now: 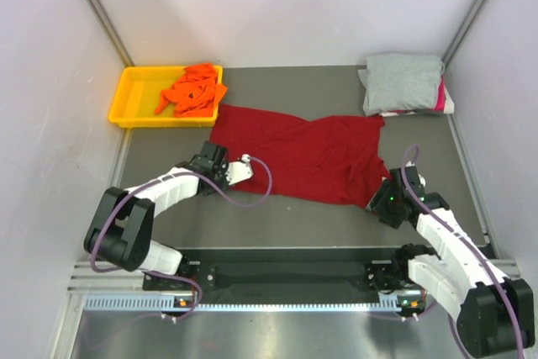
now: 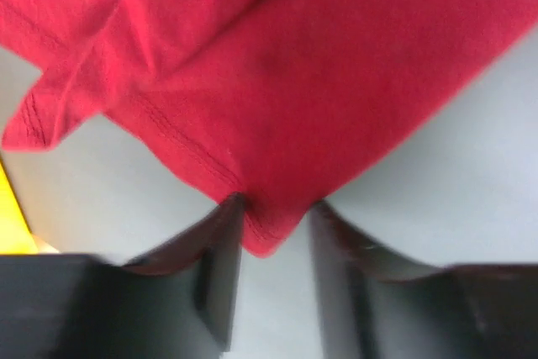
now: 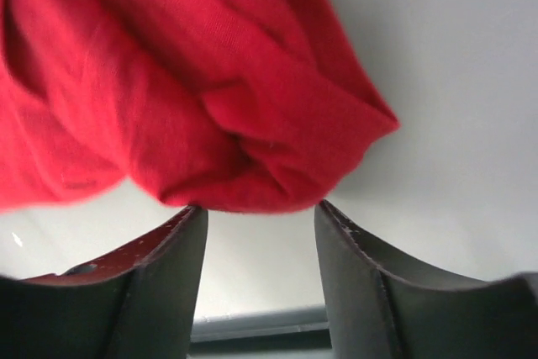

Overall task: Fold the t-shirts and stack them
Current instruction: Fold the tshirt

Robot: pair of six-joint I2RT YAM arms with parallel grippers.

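Up close, the left gripper (image 2: 276,208) stands parted, straddling a hem corner of the dark red t-shirt (image 1: 303,153), which lies rumpled across the middle of the table (image 1: 319,224). The right gripper (image 3: 261,212), also parted, faces a bunched corner near the right edge. Best to reach deeper, pinch both corners together, then pull taut.
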